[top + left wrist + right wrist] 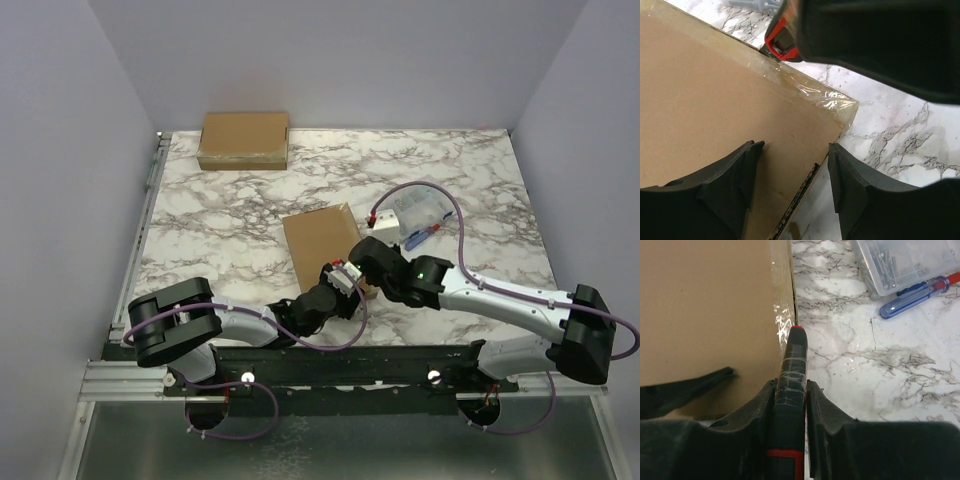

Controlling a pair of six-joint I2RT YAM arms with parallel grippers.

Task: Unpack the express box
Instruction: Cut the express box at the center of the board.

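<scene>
The express box is a flat brown carton lying mid-table, with clear tape along its right edge. My right gripper is shut on a black and red utility knife, whose tip rests at the taped right edge of the box. My left gripper is open at the box's near right corner. One of its fingers is over the cardboard and the other is over the marble. In the top view the two grippers, left and right, meet at that corner.
A second brown carton sits at the back left. A clear plastic case of screws and a blue screwdriver lie on the marble table right of the box. Walls enclose the table on three sides.
</scene>
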